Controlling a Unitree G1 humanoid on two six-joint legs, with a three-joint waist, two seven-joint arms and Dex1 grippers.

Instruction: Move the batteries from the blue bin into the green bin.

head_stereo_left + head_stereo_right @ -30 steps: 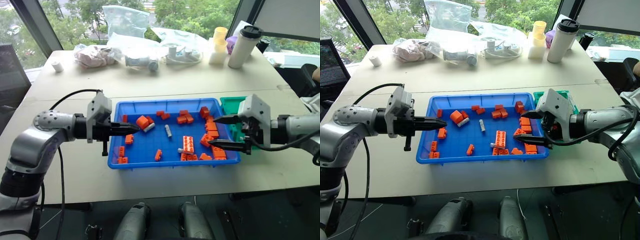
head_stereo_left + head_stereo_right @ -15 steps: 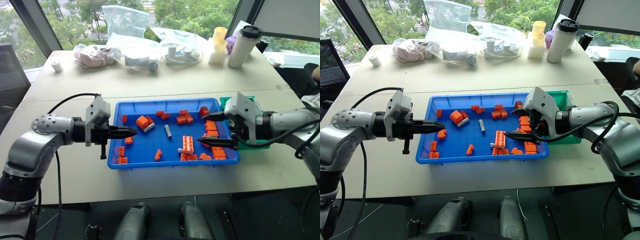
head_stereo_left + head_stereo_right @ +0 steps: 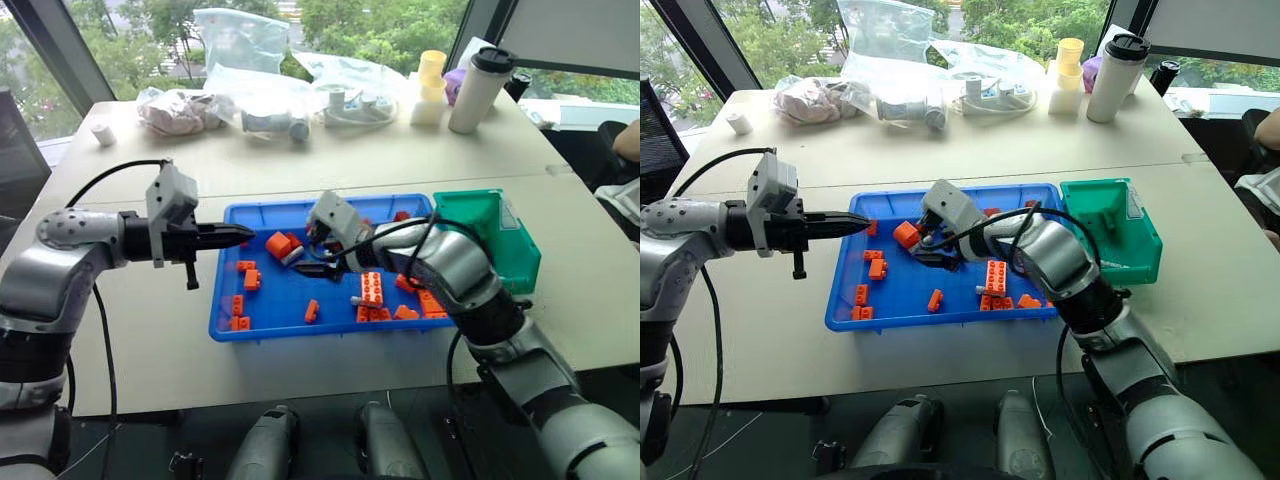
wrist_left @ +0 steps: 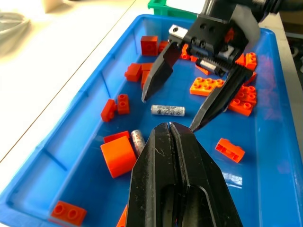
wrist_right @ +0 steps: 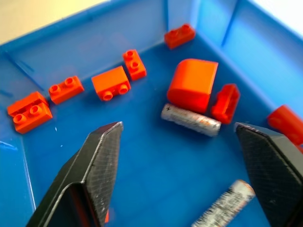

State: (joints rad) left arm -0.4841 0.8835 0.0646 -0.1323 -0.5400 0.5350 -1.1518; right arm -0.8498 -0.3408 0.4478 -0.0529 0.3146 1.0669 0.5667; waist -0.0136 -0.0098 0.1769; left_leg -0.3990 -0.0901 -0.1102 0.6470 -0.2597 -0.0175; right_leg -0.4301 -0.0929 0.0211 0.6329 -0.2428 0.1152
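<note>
The blue bin [image 3: 330,333] lies mid-table, the green bin [image 3: 500,250] against its right end. My right gripper [image 4: 168,113] hangs open, low over the bin's left-centre floor, one finger on either side of a battery [image 4: 167,110] without touching it. A second battery [image 5: 189,120] rests beside a rounded orange brick [image 5: 191,82] just beyond. A third battery [image 3: 353,300] lies nearer the front rim. My left gripper [image 4: 169,125] is shut and empty, pointing in over the bin's left end toward the right gripper.
Orange toy bricks [image 3: 372,288] are scattered across the blue bin, densest at its right end. Plastic bags [image 3: 240,40], a white tumbler [image 3: 472,90] and a yellow cup [image 3: 430,70] stand along the table's far edge. A person's arm [image 3: 630,140] shows at far right.
My right arm has swung left from the bin's right end near the green bin to its left-centre and dropped lower, still open. The left gripper stays shut by the left end. The camera shifted.
</note>
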